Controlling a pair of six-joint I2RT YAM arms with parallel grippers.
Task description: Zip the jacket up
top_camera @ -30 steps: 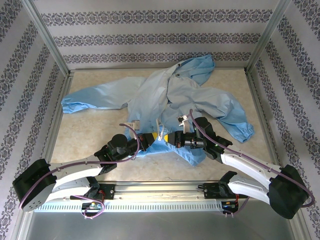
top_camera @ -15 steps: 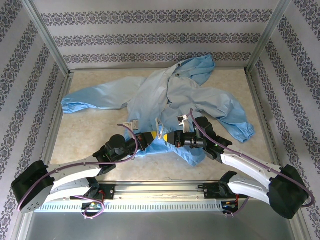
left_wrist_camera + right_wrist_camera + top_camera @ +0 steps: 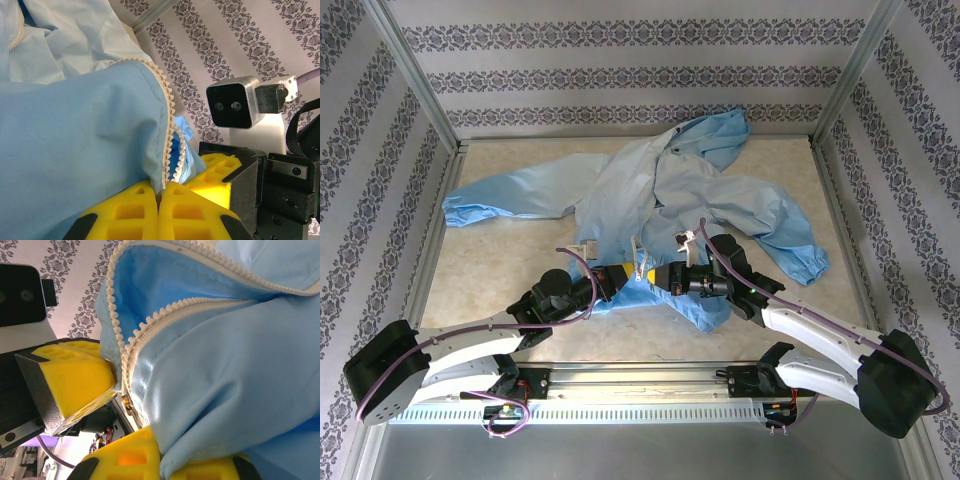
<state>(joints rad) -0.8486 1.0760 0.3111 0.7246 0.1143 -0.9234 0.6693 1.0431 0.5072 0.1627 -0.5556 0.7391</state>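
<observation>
Jacket (image 3: 660,190), light blue and shiny, lies spread over the far half of the marbled table (image 3: 490,270). Its hood (image 3: 720,135) points toward the back wall, one sleeve (image 3: 505,205) is stretched out to the left, and the other sleeve (image 3: 785,240) bends down to the right. The lower hem is drawn toward the arms, where the two grippers meet nose to nose, just beside each other. The left gripper (image 3: 618,277) is clenched on the hem: in the left wrist view its yellow fingers (image 3: 135,210) press together, with the fabric edge and the pale toothed zipper strip (image 3: 167,115) pinched between them. The right gripper (image 3: 653,275) is likewise clamped on the jacket. The right wrist view shows a fold of blue cloth caught between its yellow fingers (image 3: 130,452). Above them the two toothed zipper edges run apart from each other, unjoined, with darker blue lining showing in the gap.
</observation>
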